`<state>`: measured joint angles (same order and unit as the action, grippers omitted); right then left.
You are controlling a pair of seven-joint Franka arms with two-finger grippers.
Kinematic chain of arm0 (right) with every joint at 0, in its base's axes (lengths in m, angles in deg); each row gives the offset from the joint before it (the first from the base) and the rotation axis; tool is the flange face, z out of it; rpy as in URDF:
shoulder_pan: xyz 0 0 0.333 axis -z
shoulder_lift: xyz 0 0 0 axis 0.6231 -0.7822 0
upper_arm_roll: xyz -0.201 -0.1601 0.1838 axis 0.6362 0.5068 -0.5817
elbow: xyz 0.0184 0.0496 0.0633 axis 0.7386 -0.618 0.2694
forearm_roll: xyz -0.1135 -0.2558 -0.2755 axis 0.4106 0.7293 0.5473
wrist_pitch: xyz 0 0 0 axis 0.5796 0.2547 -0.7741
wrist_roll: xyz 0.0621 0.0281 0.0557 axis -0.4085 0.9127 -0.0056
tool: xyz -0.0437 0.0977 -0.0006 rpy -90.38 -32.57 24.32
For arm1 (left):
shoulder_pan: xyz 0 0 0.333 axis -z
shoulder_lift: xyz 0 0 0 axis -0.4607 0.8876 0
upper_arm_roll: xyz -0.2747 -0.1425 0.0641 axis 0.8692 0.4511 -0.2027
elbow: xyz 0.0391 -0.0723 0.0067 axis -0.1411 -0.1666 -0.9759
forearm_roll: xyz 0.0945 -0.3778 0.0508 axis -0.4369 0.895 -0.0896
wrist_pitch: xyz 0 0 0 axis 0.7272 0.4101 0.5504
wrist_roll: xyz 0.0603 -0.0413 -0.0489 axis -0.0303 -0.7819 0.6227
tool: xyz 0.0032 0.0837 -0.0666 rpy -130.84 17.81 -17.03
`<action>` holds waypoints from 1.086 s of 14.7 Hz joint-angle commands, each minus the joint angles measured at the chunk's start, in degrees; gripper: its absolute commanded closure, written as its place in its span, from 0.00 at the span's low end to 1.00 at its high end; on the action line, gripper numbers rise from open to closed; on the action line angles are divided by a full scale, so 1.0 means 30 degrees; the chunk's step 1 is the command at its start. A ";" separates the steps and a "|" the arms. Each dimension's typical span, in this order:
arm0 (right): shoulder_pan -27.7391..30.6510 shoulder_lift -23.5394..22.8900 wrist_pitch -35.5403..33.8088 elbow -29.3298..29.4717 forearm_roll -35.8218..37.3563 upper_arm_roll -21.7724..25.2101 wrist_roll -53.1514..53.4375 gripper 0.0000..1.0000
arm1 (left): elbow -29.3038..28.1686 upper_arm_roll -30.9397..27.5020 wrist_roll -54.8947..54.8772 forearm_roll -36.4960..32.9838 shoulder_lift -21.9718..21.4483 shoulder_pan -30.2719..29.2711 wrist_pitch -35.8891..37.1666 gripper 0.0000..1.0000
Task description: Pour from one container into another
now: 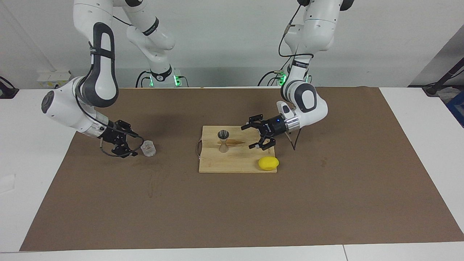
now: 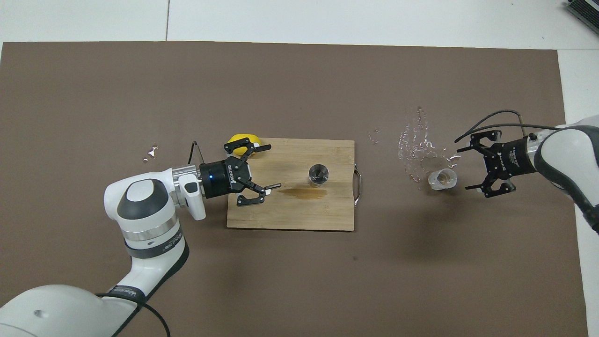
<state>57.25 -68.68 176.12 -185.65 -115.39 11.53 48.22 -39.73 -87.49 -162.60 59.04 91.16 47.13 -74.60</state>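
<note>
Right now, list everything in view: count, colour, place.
glass tumbler: one, clear, on the mat toward the right arm's end.
jigger: one, silver-grey, upright on the cutting board.
cutting board: one, light wood, mid-table on the mat.
lemon: one, yellow, at the board's corner farther from the robots.
mat: one, brown, covering the table.
wet splashes: several, clear, on the mat around the tumbler.
right end effector: one, black, open, low beside the tumbler.
left end effector: one, black, open, over the board's edge near the lemon.
</note>
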 commanded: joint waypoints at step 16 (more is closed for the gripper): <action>0.0559 -0.1285 0.0165 -0.0926 -0.4705 -0.0296 -0.2167 0.99 | 0.7042 -0.0013 0.2821 -2.0499 0.0783 -1.4214 1.0383 0.00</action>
<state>58.81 -73.64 176.65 -187.31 -127.35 10.77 42.94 -24.11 -88.17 -156.34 1.12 90.44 5.38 -45.40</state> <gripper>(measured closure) 0.396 0.000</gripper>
